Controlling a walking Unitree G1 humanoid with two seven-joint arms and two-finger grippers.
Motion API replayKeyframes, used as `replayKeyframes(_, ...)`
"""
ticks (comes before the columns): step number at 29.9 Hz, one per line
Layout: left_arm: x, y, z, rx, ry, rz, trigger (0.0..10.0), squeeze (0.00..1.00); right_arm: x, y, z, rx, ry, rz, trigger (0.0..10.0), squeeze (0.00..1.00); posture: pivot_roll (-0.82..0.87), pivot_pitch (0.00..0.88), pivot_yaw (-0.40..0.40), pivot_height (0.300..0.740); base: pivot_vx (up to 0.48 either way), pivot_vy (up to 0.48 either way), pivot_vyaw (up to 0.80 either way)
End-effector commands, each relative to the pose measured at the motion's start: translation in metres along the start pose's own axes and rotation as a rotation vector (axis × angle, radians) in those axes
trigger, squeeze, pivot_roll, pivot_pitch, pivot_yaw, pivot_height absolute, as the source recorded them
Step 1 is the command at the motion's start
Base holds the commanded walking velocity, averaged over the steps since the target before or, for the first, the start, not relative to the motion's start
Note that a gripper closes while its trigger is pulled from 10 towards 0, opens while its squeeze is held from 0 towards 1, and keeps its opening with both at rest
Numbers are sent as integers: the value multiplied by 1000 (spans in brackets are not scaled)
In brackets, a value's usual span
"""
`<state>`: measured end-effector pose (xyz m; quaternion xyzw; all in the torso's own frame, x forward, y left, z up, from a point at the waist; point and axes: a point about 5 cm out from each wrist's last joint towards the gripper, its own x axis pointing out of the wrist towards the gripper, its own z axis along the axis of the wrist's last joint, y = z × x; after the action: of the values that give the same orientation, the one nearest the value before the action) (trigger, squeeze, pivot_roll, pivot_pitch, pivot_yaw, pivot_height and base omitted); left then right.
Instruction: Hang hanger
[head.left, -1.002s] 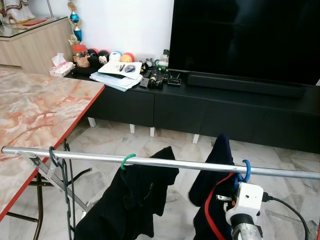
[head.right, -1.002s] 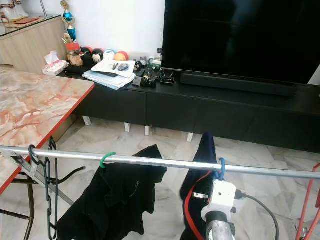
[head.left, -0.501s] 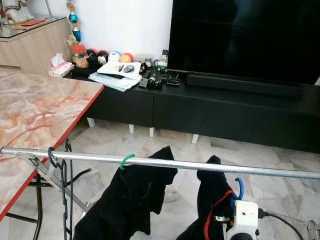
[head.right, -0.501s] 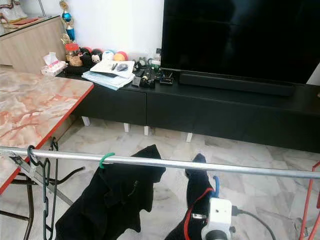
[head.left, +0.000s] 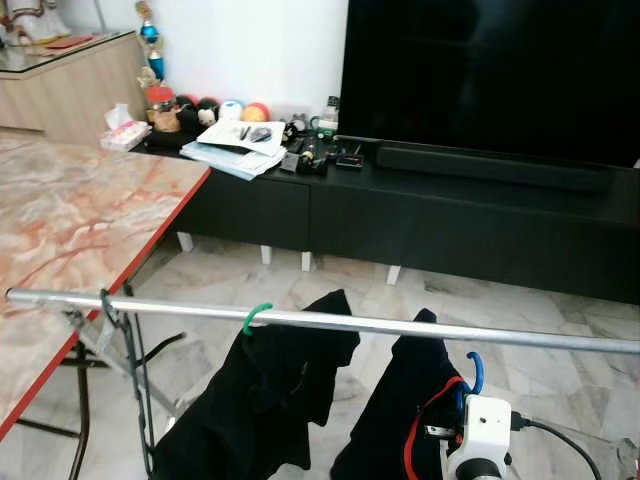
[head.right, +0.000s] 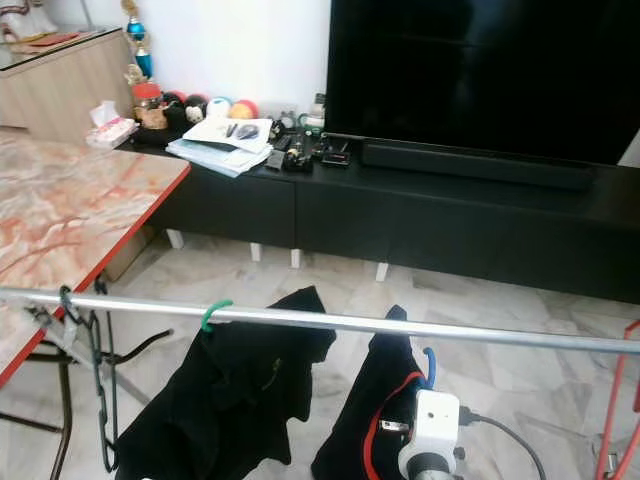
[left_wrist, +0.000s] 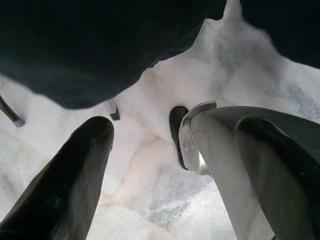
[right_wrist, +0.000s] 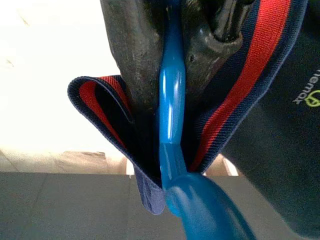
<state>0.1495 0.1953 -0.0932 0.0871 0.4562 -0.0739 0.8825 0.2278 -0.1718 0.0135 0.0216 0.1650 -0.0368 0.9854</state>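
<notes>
A blue hanger (head.left: 476, 370) carries a navy garment with red trim (head.left: 385, 425). My right gripper (right_wrist: 170, 45) is shut on the hanger's blue neck (right_wrist: 170, 115), its white wrist camera (head.left: 486, 424) low at the right. The blue hook sits just below the silver rail (head.left: 400, 326) and is not over it. A green hanger (head.left: 256, 316) with a black garment (head.left: 262, 400) hangs on the rail to the left. My left gripper (left_wrist: 175, 130) hangs low over the floor, open, with nothing between its fingers.
An empty dark hanger (head.left: 108, 305) hangs near the rail's left end. A marble table with a red edge (head.left: 60, 220) stands at the left. Beyond the rail are a black TV cabinet (head.left: 450, 220) and a large TV (head.left: 490, 70). A red frame (head.right: 615, 420) stands at the far right.
One second ago the blue hook was up at the rail; it has since dropped below it with my right gripper and the navy garment. Since half a second ago little has moved.
</notes>
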Motion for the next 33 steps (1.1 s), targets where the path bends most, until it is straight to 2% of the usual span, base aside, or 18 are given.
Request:
replayKeyframes(1,-6,-7,-25,3,99,-28,10000,0,2,-2,5,0,-28,-12,10000,0,162,0,-29,740,-337,0,0)
replayKeyframes(33,-4,-5,-21,-8,89,-23,10000,0,17,0,10,-15,-27,-7,10000,0,174,0,-28,740,-329,0,0)
